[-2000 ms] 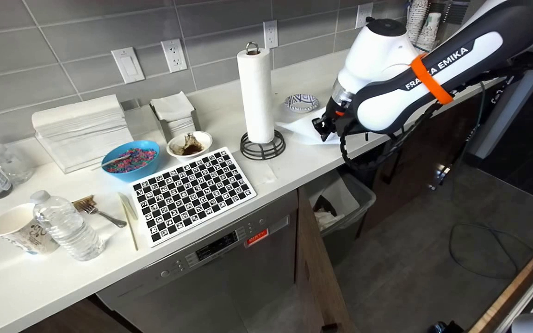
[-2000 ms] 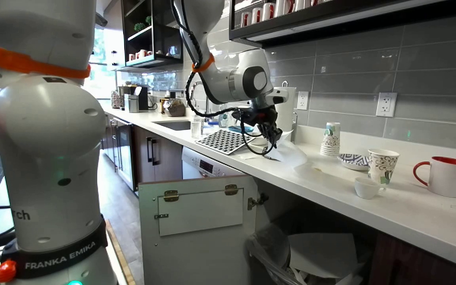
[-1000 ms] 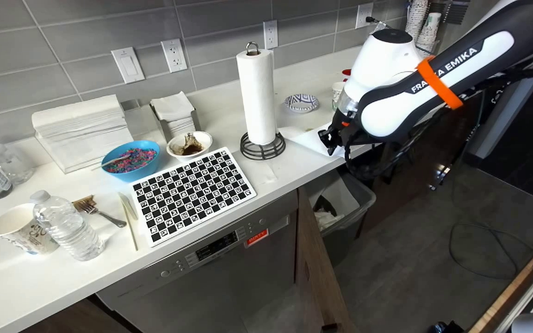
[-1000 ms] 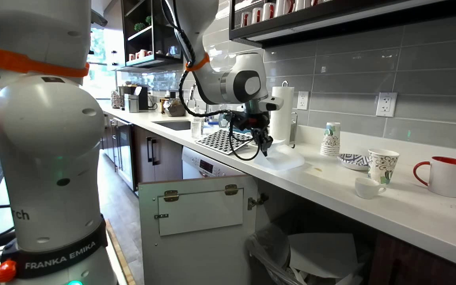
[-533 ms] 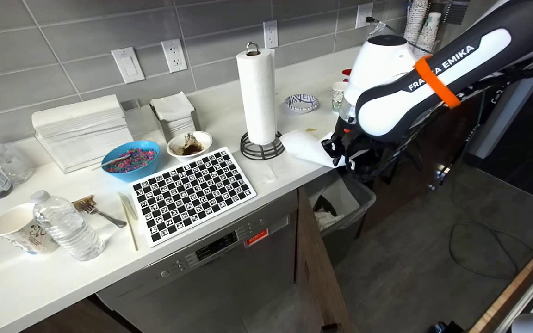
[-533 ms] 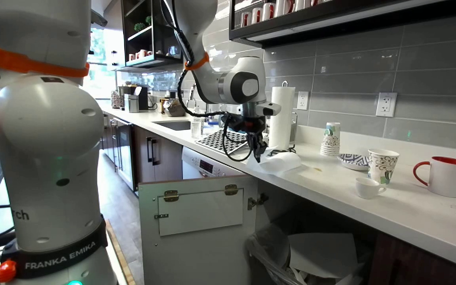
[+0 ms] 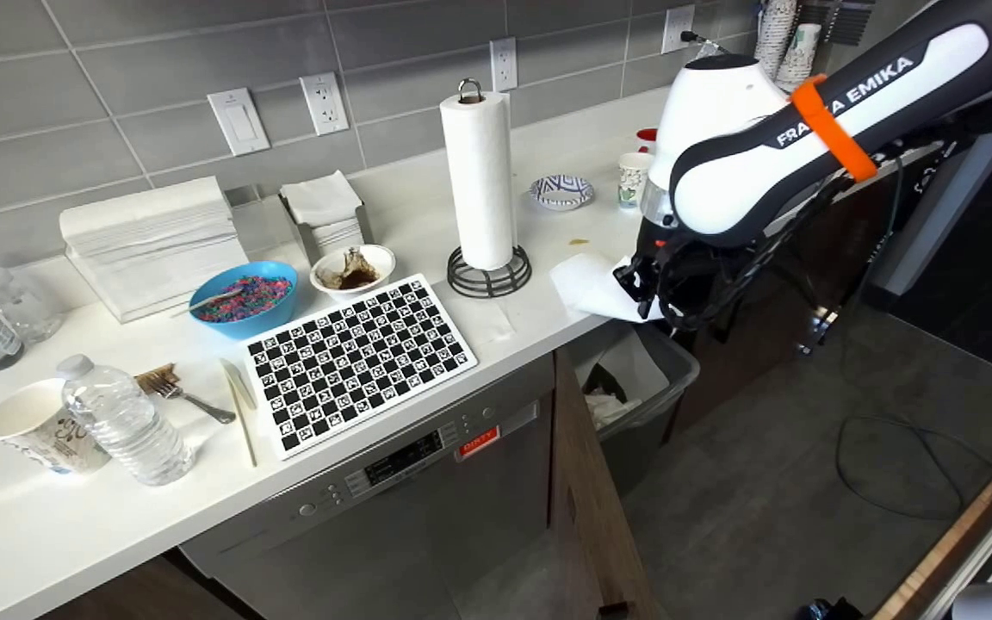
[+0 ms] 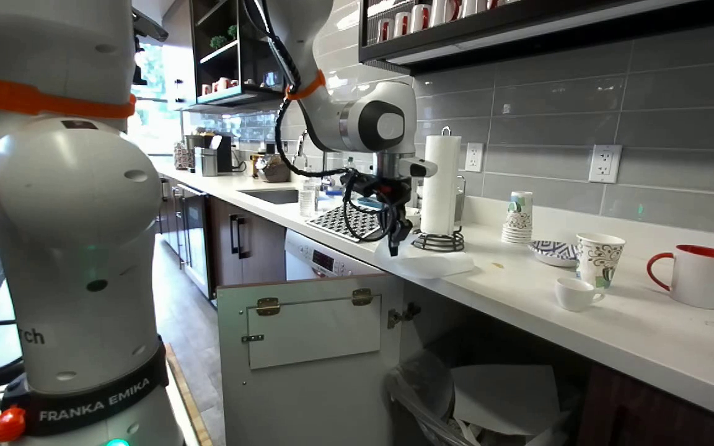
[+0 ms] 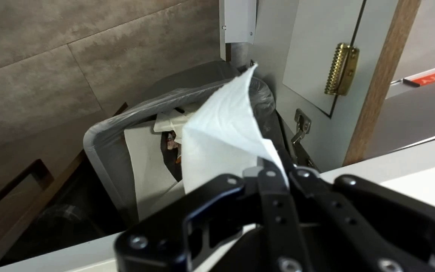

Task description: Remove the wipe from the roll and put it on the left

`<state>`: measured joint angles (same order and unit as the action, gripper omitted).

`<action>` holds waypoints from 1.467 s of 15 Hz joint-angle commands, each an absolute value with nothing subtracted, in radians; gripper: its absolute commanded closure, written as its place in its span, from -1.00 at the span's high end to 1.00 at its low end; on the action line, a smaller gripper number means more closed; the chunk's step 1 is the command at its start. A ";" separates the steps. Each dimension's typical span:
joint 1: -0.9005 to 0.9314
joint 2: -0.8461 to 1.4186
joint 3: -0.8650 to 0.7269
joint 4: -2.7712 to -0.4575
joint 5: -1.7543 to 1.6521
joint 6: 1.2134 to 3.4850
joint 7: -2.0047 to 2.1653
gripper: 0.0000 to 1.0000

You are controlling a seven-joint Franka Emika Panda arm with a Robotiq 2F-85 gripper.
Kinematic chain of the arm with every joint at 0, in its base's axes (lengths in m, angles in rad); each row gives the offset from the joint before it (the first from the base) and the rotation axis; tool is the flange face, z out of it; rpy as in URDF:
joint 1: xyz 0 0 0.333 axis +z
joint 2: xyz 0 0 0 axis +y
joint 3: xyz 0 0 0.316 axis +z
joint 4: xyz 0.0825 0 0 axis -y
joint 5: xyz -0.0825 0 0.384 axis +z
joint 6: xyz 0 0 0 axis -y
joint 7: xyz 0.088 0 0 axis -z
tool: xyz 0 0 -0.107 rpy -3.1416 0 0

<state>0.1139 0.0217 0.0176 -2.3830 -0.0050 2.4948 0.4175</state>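
Note:
The roll (image 7: 479, 181) stands upright on its dark wire base (image 7: 489, 275) around the middle of the counter's depth; it also shows in an exterior view (image 8: 440, 186). My gripper (image 7: 639, 297) is shut on the wipe (image 7: 582, 286) at the counter's front edge, to the right of the roll in this view. The wipe is a white sheet, apart from the roll; part of it rests on the counter. In the wrist view my gripper (image 9: 285, 166) pinches the wipe (image 9: 217, 128), whose folded part sticks out beyond the fingers over the bin. The roll is out of the wrist view.
An open bin (image 9: 98, 151) stands in the cabinet below the counter edge, beside the open cabinet door (image 8: 313, 384). A patterned bowl (image 7: 561, 191) and paper cup (image 7: 632, 176) stand behind the gripper. A checkered board (image 7: 362, 362) and bowls lie left of the roll.
My gripper has moved toward the counter's front edge and lower, staying shut on the wipe. The wipe's trailing end has slid along the counter, away from the roll's base.

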 commanded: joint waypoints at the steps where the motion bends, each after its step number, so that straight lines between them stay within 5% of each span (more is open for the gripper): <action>1: 0.099 -0.085 0.041 -2.420 0.054 2.389 0.277 -1.00; 10: 0.076 -0.322 0.041 -2.451 0.071 2.168 0.181 -1.00; 22: -0.063 -0.642 0.071 -2.517 -0.127 2.226 0.241 -1.00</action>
